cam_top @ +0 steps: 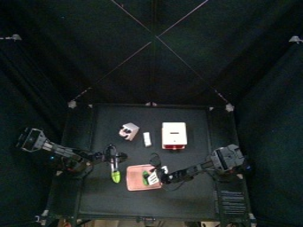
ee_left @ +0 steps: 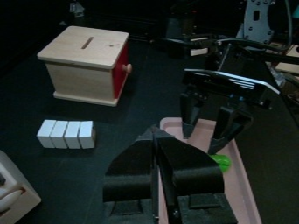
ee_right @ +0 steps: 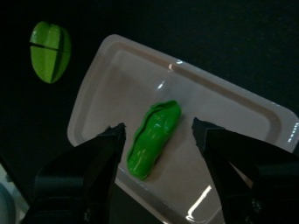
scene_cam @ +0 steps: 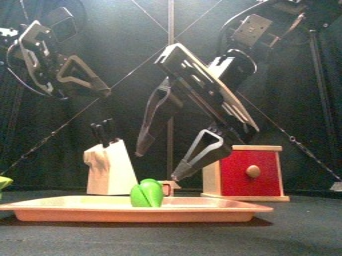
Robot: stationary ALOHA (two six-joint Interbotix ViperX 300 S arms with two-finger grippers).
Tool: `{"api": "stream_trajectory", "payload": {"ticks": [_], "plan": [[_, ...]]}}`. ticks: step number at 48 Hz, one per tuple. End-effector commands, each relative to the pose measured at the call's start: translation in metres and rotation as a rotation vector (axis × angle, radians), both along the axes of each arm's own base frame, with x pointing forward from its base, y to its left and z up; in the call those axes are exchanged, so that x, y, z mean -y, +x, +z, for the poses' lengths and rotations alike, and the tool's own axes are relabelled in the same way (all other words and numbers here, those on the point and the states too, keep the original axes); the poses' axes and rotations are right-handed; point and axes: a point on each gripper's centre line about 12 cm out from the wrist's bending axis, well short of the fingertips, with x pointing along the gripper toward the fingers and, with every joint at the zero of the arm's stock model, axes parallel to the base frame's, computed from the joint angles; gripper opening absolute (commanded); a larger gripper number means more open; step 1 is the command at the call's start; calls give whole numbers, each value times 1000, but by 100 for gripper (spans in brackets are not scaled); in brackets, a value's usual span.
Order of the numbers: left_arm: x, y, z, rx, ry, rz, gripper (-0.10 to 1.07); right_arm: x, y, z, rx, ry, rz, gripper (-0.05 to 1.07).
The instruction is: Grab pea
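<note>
The pea (ee_right: 156, 140), a small mid-green piece, lies on the pink tray (ee_right: 111, 70) near the table's front. My right gripper (ee_right: 156, 129) hangs open just above it, one jaw on each side of the pea without touching it. From the front, the pea (scene_cam: 148, 192) sits on the tray (scene_cam: 80, 208) below the right gripper (scene_cam: 160, 163). From above, the right gripper (cam_top: 166, 176) reaches over the tray (cam_top: 133, 168) from the right. My left gripper (ee_left: 159, 140) is shut, holds nothing and hovers near the tray's left side (cam_top: 112, 160).
A brighter lime-yellow piece (ee_right: 49, 51) lies on the table left of the tray (cam_top: 115, 178). Behind the tray stand a white-and-red box (cam_top: 175, 133), a row of white blocks (ee_left: 66, 133) and a pale wooden block with dark handles (scene_cam: 110, 168).
</note>
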Motion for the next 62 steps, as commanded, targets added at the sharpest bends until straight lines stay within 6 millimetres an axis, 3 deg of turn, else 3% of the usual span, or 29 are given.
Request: {"api": "stream_trajectory", "payload": {"ticks": [1, 31, 38, 51, 62], "plan": [[0, 2, 5, 16, -5, 6, 38, 3, 2, 21, 39, -10, -31, 93], [0, 2, 4, 15, -9, 8, 38, 0, -1, 17, -22, -55, -136, 93], [0, 2, 4, 15, -9, 8, 38, 1, -3, 17, -109, -92, -153, 93], [0, 2, 4, 15, -9, 8, 38, -13, 12, 17, -263, -101, -10, 93], [0, 2, 4, 14, -8, 8, 38, -17, 21, 13, -278, -96, 21, 93]]}}
